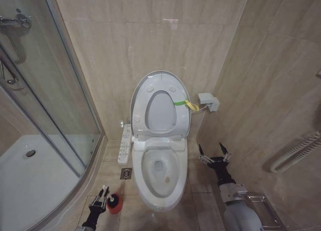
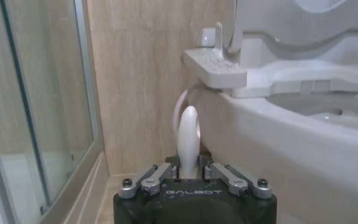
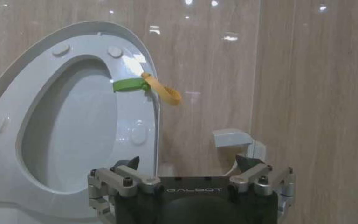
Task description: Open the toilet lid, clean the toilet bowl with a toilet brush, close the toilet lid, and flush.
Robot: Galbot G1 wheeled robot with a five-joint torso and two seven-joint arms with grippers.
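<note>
**Ana:** Beige tiled walls close in a narrow bathroom in the head view, with a glass shower door on the left. Where is the brush?

**Ben:** Low on the floor, left of the toilet bowl. The left gripper sits right at the toilet brush, whose red holder rests on the tiles just beside the bowl's base.

**Ana:** And the toilet lid?

**Ben:** Raised, leaning on the wall, with the seat ring up against it (a green and yellow band hangs on the ring's right edge). The bowl holds water at the bottom. The right gripper hovers right of the toilet, fingers spread, holding nothing.

**Ana:** Left wrist view?

**Ben:** The left gripper has its fingers closed around the brush's pale handle, which stands upright between them. The bowl's white rim rises just beyond, with the button panel above it.

**Ana:** Right wrist view?

**Ben:** The right gripper faces the upright lid and ring, its fingers apart and well clear of both. A small white wall fitting sits past its fingertips.
</note>
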